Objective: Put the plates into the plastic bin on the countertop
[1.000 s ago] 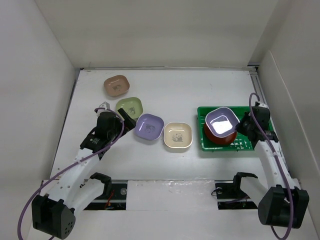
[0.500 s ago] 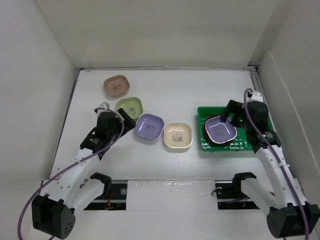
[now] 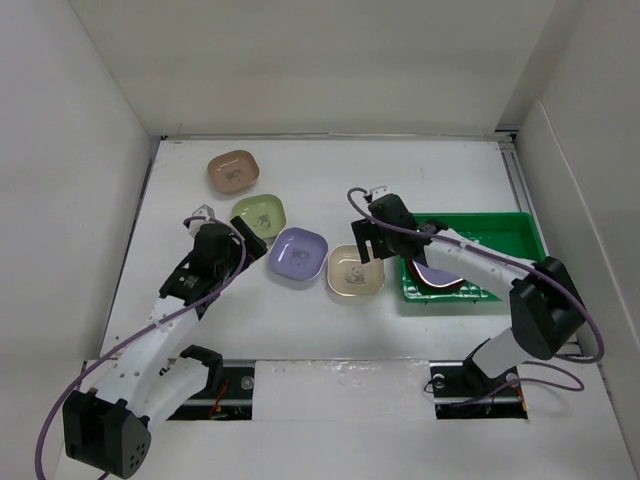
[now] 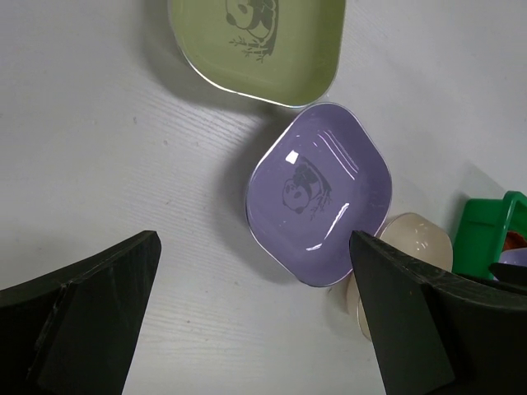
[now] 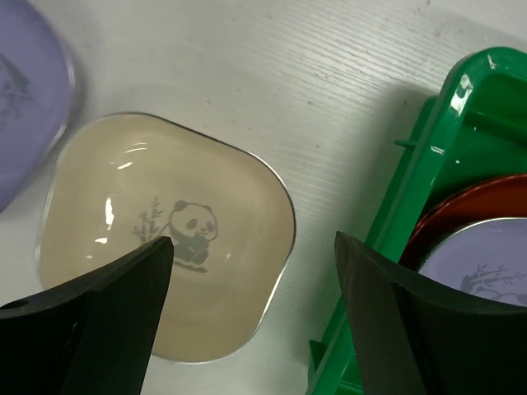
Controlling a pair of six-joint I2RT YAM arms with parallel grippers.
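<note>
While the right claw (image 5: 254, 239) hangs just over the cream panda plate (image 5: 165, 239), its fingers (image 5: 90, 321) are spread wide apart with nothing between them, and I honestly can't tell if they touch the plate or just hover. That cream plate sits around the middle of the white worktop (image 3: 450, 180), a bit toward the near edge, just beside the left wall of the green bin (image 5: 449, 107). The bin itself is over by the right edge, and it's got a red plate (image 5: 461, 212) in its left half with a lavender plate (image 5: 486, 263) sitting in that; from above, the right arm covers part of them. Left claw (image 4: 254, 234) is gaping open too, holding nothing, parked above bare worktop next to the other lavender plate (image 4: 321, 189), which is just left of the cream one. Light green plate (image 4: 259, 41) is right behind that one, nearly touching, and the tan-pink plate (image 3: 233, 171) sits on its own toward the far left corner.
</note>
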